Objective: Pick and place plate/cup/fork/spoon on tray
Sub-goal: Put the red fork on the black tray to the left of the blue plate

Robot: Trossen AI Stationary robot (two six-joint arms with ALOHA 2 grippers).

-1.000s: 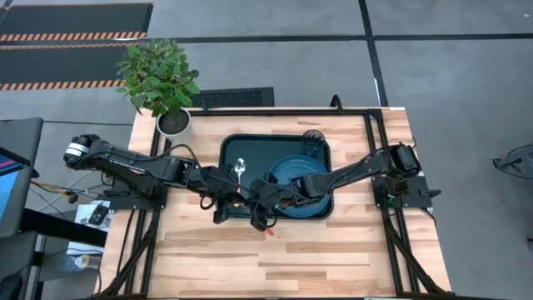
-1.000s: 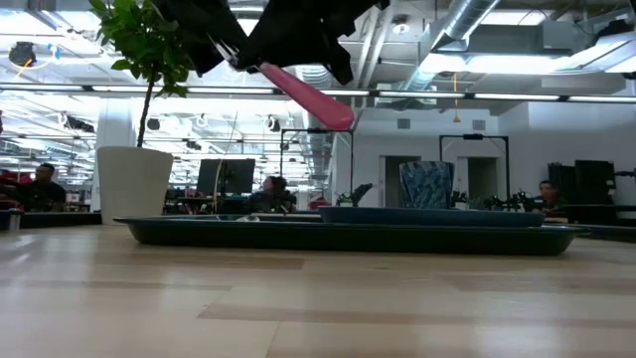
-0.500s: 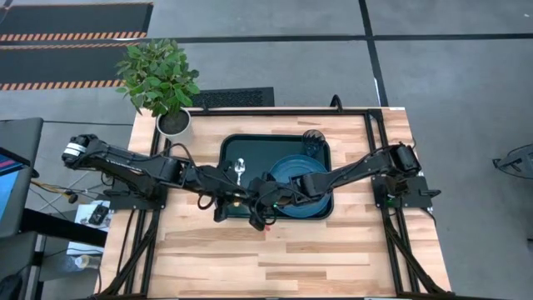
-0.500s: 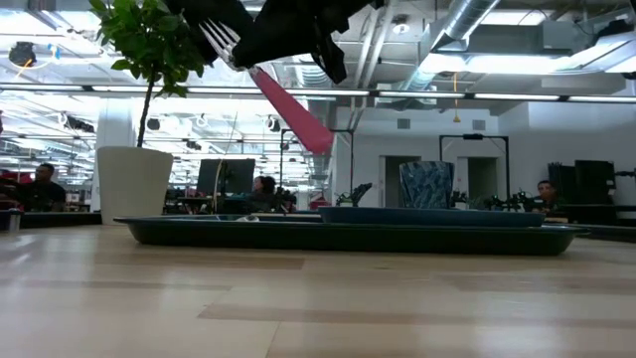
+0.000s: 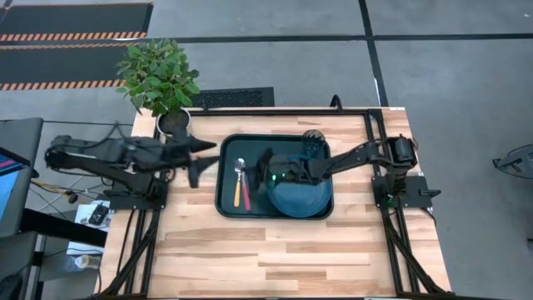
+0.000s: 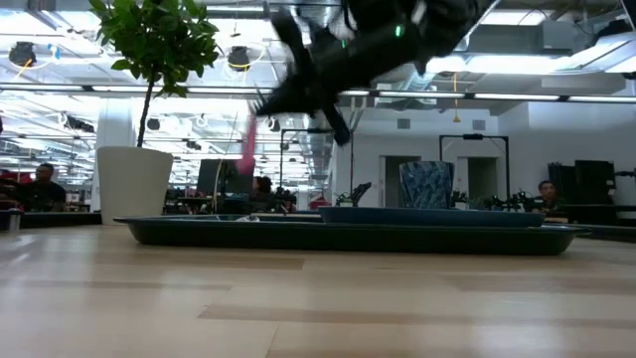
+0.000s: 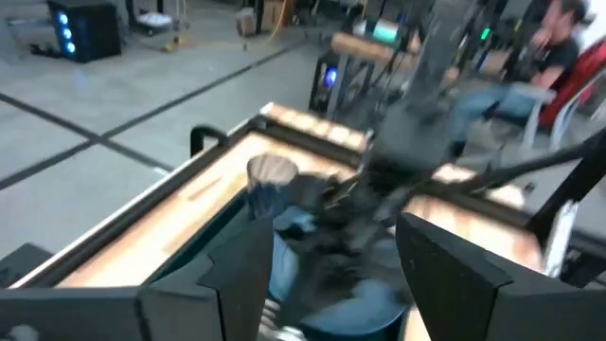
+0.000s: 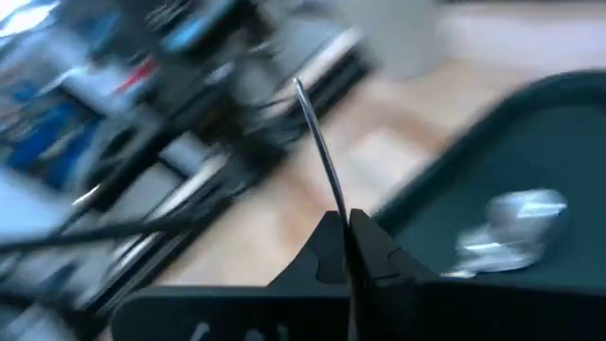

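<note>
The dark green tray holds the blue plate, the dark cup in its far right corner, and the orange-handled spoon at its left. My right gripper hangs over the tray between spoon and plate, shut on the fork, whose pink handle hangs above the tray. My left gripper stands open just off the tray's left edge with nothing between its fingers. My right gripper pinches the fork's slim metal part between its two shut fingers. A thin length of metal sticks out past the fingertips. The pink handle hangs down below the gripper, clear of the tray.
A white plant pot with a leafy plant stands at the table's far left corner, just beyond my left arm. In the low view, people sit in the room behind the table. Bare wood lies along the near side of the table.
My left gripper has opened, let go of the fork and drawn back toward the table's left edge. My right gripper has shut on the fork and carried it toward the far edge, over the tray. The fork's handle has swung from slanting to hanging down.
</note>
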